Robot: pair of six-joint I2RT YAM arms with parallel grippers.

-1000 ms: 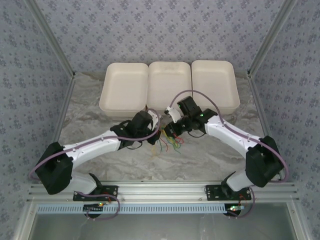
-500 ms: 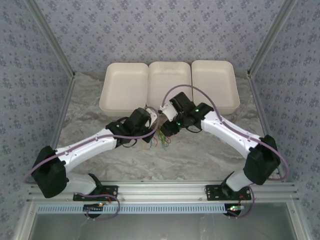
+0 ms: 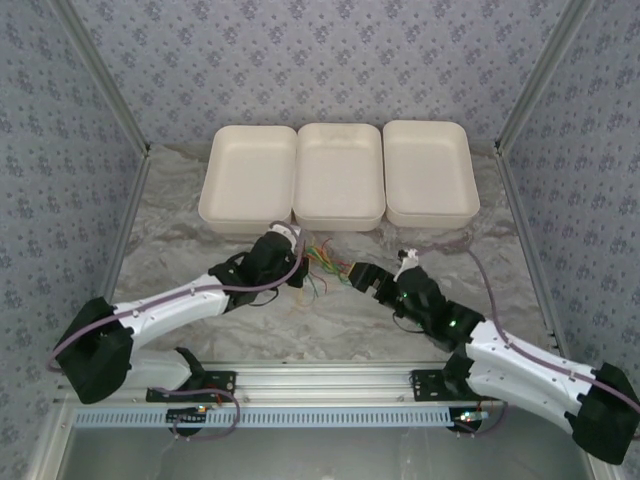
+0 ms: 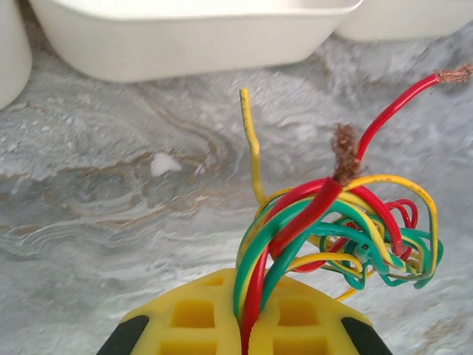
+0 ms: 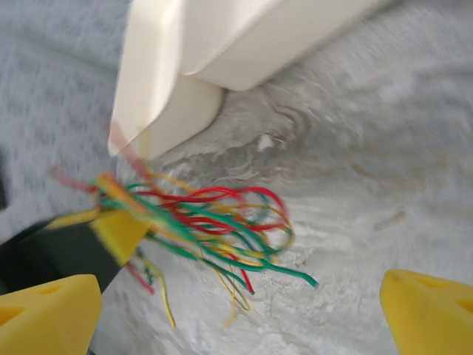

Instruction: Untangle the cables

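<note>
Right arm, change of position: now drawn back toward the near right of the marble-patterned table (image 3: 330, 320), where earlier it stood close against the left arm over the bundle. Right gripper (image 5: 236, 299): yellow fingers spread wide, holding nothing, with the strands ahead of it and clear of both fingertips. This is judged to be a release, or a reset before picking a fresh strand. Left gripper (image 4: 247, 329): fingers pressed together and clamped on the cables (image 4: 332, 222) near one end. It is judged to act as the anchor, so the other arm has something fixed to pull against. Cables, contents: red, green and yellow strands, knotted in overlapping loops. They project past the left fingertips toward the right gripper, just in front of the trays near the table's middle. One yellow strand stands free and upright, and two red strands end in frayed copper tips (image 4: 344, 144). Whether the lowest strand ends touch the table cannot be told. Three white trays (image 3: 340, 170): side by side in a row along the far edge, edges touching and no strand in any. They are judged to be receivers, one per colour. Task status: tangle largely intact and separation not yet done.
</note>
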